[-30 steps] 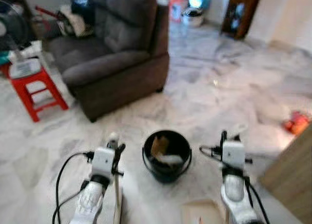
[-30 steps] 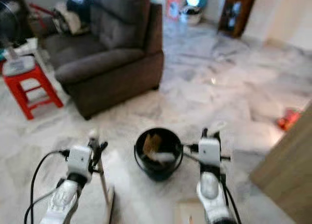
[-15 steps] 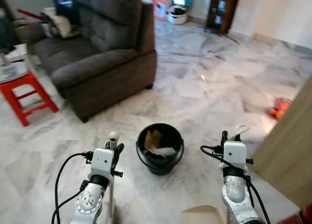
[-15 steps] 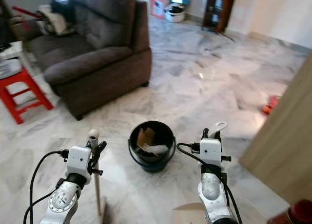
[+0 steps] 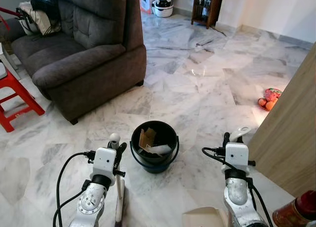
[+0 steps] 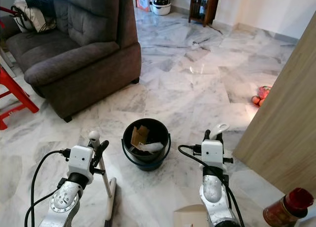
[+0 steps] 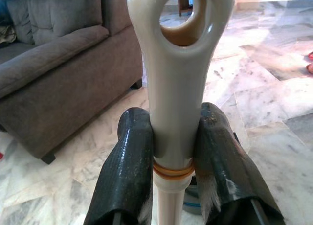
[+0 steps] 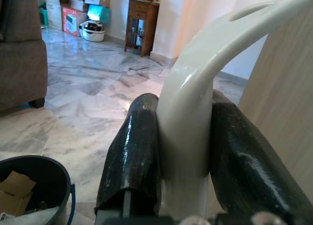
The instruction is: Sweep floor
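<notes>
- Mostly, the view itself has shifted over the last second: the blur has cleared and the dark grey sofa (image 5: 84, 54) sits further toward the far left, so the camera moved, not the furniture.
- Relative to both arms, the black bucket (image 5: 154, 147) stays between them on the marble floor (image 5: 197, 89), with cardboard and paper scraps inside.
- Clamped in the left gripper (image 7: 173, 151), as before, is the cream broom handle (image 7: 176, 88), both black fingers pressed against it just below its hanging loop; the shaft runs down toward the floor beside the bucket.
- Likewise the right gripper (image 8: 183, 146) is closed on the white dustpan handle (image 8: 205, 73), the pan's edge (image 5: 202, 218) showing near the bottom of the head view.
- Judging by this, no sweeping stroke is under way; the robot seems to be repositioning with both tools in hand.
- Orange items (image 5: 267, 98) lie by the wooden panel (image 5: 296, 133), close together.
</notes>
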{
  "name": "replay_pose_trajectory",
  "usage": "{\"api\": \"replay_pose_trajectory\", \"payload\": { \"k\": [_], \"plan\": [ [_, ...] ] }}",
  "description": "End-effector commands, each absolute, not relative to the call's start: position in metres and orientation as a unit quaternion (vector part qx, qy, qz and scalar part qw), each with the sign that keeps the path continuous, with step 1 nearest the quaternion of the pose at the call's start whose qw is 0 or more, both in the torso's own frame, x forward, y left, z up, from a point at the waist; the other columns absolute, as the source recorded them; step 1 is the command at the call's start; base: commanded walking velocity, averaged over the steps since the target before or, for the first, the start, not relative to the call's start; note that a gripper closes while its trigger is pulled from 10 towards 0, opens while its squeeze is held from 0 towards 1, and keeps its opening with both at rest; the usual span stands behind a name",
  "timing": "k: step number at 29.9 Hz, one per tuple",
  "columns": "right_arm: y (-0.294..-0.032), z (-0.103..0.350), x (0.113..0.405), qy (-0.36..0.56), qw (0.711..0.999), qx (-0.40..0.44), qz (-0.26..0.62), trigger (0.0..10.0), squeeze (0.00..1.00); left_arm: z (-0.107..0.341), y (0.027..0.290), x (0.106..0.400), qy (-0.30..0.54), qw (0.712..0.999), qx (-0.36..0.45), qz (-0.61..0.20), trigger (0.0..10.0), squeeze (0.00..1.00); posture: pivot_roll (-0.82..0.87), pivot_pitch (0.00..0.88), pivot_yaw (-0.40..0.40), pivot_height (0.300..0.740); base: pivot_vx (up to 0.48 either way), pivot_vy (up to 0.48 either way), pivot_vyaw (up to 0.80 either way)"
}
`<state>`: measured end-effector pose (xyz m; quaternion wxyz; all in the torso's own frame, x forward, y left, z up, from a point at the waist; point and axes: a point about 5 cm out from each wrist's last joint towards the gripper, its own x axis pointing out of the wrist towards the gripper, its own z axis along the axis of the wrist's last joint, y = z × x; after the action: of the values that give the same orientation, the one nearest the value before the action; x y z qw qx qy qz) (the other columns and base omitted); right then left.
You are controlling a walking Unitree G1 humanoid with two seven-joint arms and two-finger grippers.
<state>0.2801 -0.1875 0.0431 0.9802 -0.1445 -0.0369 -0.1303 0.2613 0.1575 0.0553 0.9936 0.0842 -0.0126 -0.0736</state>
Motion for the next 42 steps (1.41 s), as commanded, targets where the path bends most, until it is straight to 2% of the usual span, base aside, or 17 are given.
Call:
{"api": "replay_pose_trajectory", "payload": {
  "k": [1, 6, 11, 21, 25, 42],
  "plan": [
    [-0.1852, 0.0476, 0.2838, -0.046, 0.98, -0.146, -0.128, 10.0, 0.0, 0.0624, 0.1582, 0.2644, -0.029, 0.991, 0.102, -0.076, 10.0, 0.0, 0.1, 0.005, 0.054, 0.74, 0.0, 0.0, -0.8],
    [-0.1851, 0.0475, 0.2841, -0.045, 0.98, -0.147, -0.128, 10.0, 0.0, 0.0624, 0.1582, 0.2649, -0.028, 0.991, 0.11, -0.077, 10.0, 0.0, 0.1, 0.006, 0.054, 0.74, 0.0, 0.0, -0.8],
    [-0.1852, 0.0476, 0.2845, -0.045, 0.98, -0.148, -0.128, 10.0, 0.0, 0.0616, 0.1584, 0.2653, -0.026, 0.99, 0.116, -0.076, 10.0, 0.0, 0.1, 0.008, 0.054, 0.74, 0.0, -0.455, -0.8],
    [-0.185, 0.0477, 0.2851, -0.044, 0.979, -0.15, -0.128, 10.0, 0.0, 0.0617, 0.1585, 0.2652, -0.027, 0.99, 0.119, -0.074, 10.0, 0.0, 0.11, 0.019, 0.053, 0.74, 0.0, 0.0, -0.8],
    [-0.1846, 0.0478, 0.2855, -0.044, 0.979, -0.15, -0.127, 10.0, 0.0, 0.0616, 0.1588, 0.2653, -0.027, 0.99, 0.121, -0.073, 10.0, 0.0, 0.1, 0.023, 0.054, 0.74, 0.0, -0.452, -0.8],
    [-0.1863, 0.0478, 0.285, -0.044, 0.978, -0.153, -0.132, 10.0, 0.0, 0.0623, 0.1581, 0.2654, -0.029, 0.99, 0.113, -0.074, 10.0, 0.0, 0.11, 0.022, 0.053, 0.74, 0.0, 0.0, -0.8]
  ]
}}
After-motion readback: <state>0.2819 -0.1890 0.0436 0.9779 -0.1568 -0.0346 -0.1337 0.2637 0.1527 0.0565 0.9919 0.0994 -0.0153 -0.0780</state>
